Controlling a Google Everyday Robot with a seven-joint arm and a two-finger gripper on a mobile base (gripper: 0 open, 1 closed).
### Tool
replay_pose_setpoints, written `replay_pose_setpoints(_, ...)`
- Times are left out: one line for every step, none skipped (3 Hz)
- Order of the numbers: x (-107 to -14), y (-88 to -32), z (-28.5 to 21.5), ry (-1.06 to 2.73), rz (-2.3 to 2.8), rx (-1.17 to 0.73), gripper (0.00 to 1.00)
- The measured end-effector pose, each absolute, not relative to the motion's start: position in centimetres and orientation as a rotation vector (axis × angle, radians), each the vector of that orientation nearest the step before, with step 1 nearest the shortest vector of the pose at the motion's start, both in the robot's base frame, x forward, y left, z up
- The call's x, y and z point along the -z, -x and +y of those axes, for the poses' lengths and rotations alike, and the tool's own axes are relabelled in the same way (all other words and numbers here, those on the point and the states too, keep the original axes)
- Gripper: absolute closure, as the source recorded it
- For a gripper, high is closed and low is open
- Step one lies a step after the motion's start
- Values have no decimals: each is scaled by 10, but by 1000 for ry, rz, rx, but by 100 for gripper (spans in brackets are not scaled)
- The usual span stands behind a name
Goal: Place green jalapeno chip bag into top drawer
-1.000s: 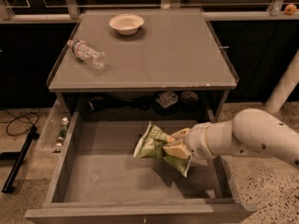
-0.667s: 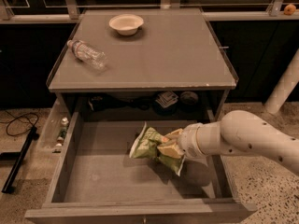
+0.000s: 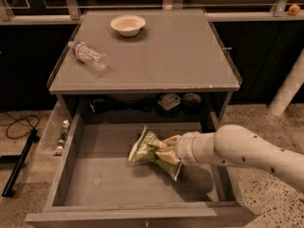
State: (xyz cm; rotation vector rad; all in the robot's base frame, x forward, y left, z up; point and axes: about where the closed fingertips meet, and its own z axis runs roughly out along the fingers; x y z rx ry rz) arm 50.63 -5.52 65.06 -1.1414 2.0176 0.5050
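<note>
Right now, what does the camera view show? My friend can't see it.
The robot's gripper holds the green jalapeno chip bag over the open top drawer, reaching in from the picture's right. On the tabletop behind, a water bottle lies on its side and a bowl stands near the back.

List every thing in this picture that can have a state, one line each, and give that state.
Wide grey wooden top drawer: pulled fully open.
Crinkly light-green foil chip bag: gripped, inside the drawer's middle.
Robot's claw: in the drawer's right half, shut on the bag.
Clear plastic water bottle: lying on its side on the tabletop.
Shallow cream bowl: upright on the tabletop, looks empty.
</note>
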Motion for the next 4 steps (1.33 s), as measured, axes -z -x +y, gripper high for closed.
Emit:
replay_pose_setpoints(-634,-508,-60,1119,2005,-469,82)
replay_pose_setpoints(-634,-509,-60,1113,2003,-463,58)
replay_pose_setpoints(-634,-509,-60,1113,2003,-463,34)
replay_pose_setpoints(-634,-509,-60,1113,2003,-463,12)
